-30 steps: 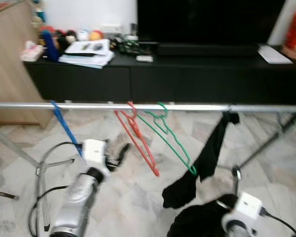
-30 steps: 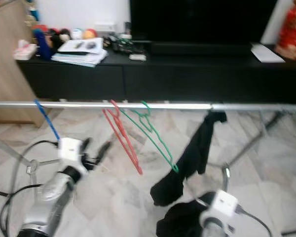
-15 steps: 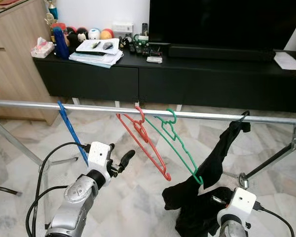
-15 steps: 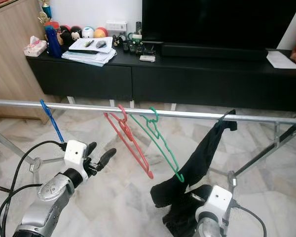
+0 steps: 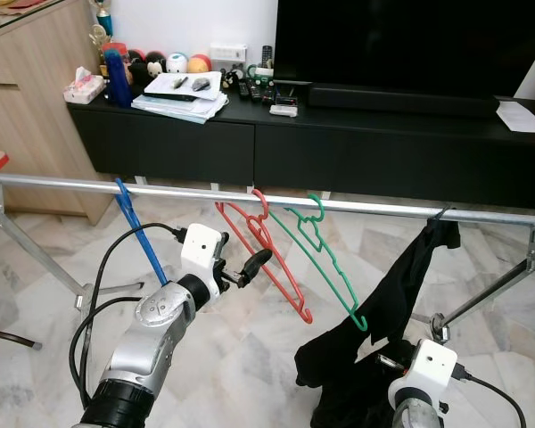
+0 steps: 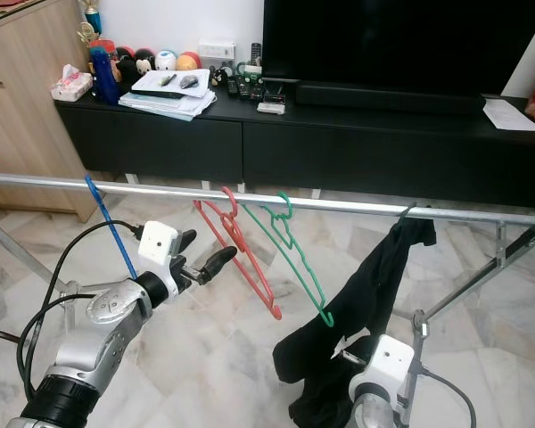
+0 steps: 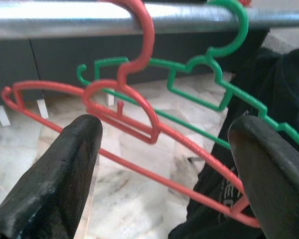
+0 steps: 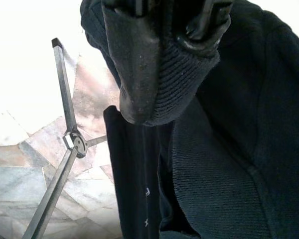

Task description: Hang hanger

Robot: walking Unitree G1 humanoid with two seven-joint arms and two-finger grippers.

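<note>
A living room with a pale marble-tiled floor (image 5: 241, 357); along the far wall runs a low black TV cabinet (image 5: 339, 143) carrying a large dark screen (image 5: 410, 40), a stack of papers (image 5: 183, 94) and small toys at its left end, with a light wooden cupboard (image 5: 36, 107) at far left. Across the near middle spans a horizontal metal rail (image 5: 196, 193) of a drying rack, its slanted legs visible at both sides. Hooked over the rail, from left to right: a blue hanger (image 5: 141, 239) hanging steeply, a red hanger (image 5: 272, 259), a green hanger (image 5: 325, 259) just right of the red one, and a black garment (image 5: 401, 294) draped down toward the floor. All three hangers are on the rail. The left gripper (image 5: 241, 270), on a raised silver arm trailing black cables, sits just below the rail, between the blue and red hangers, pointing toward the red one. In the left wrist view, its two black fingers (image 7: 65, 174) are spread wide apart and grasp nothing; the red hanger (image 7: 129, 119) and green hanger (image 7: 219, 89) hang between and beyond them, both hooks over the rail (image 7: 65, 22). The right arm is low at near right, its white wrist housing against the black garment. In the right wrist view, the right gripper (image 8: 164, 69) is clenched on a fold of the black garment (image 8: 229, 164), with a rack leg (image 8: 65, 149) on the floor beyond.
</note>
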